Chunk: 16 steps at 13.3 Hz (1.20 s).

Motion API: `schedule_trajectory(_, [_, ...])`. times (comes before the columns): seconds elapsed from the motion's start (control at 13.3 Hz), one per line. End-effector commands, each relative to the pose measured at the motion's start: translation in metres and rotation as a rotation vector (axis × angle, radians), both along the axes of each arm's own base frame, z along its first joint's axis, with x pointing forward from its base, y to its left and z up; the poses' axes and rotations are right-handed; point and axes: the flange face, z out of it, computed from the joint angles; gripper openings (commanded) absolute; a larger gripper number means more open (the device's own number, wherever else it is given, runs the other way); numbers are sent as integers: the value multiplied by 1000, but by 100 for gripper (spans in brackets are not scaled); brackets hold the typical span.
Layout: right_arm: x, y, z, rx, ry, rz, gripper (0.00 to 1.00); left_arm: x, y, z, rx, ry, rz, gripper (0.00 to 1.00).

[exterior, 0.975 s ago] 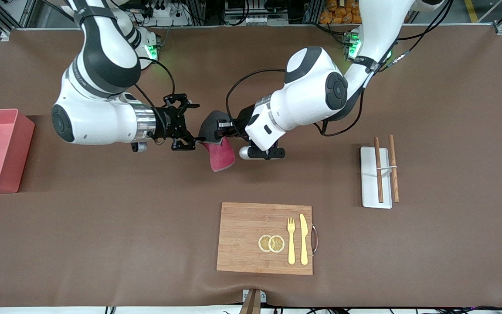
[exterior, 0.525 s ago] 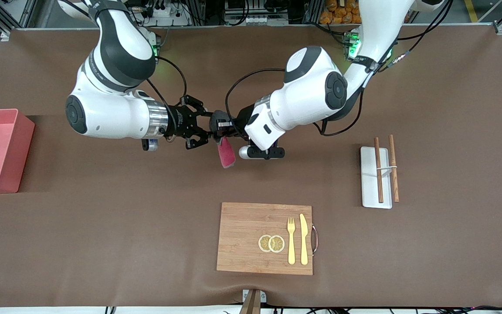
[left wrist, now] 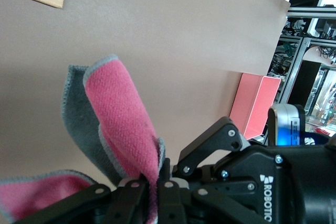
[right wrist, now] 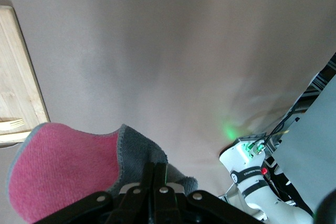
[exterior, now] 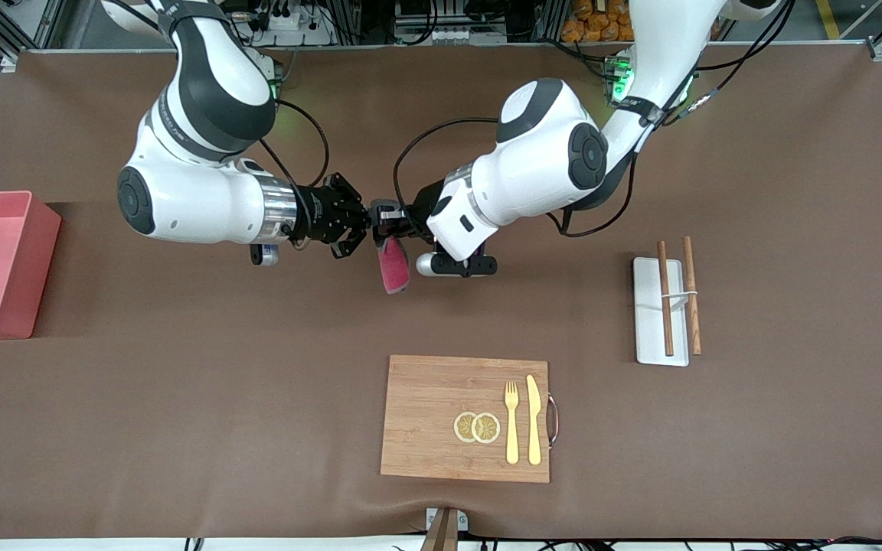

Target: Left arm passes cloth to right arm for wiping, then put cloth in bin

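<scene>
Above the bench, farther from the front camera than the cutting board, the cloth hangs lengthwise, free end down, pinched by both the left end effector and, apparently, the right end effector.

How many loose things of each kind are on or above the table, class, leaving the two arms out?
Cloth: 1
Bin: 1
Board: 1
Tray: 1
Sticks: 2
Fork: 1
Knife: 1
Lemon slices: 2
Total: 10
</scene>
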Motion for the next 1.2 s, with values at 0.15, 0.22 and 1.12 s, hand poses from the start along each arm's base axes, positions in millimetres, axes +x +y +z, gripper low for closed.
schedule_trajectory(0.15, [8,-48,-6,-4,-50,170,0,3,11,19,-17,-18,25,100])
schedule_trajectory(0.22, [7,-54,-7,-42,-103,260,0,3,15,23,-14,-22,31,100])
schedule_trajectory(1.12, [4,-273,-177,-89,-484,894,0,34,246,83,748,-85,-68,100])
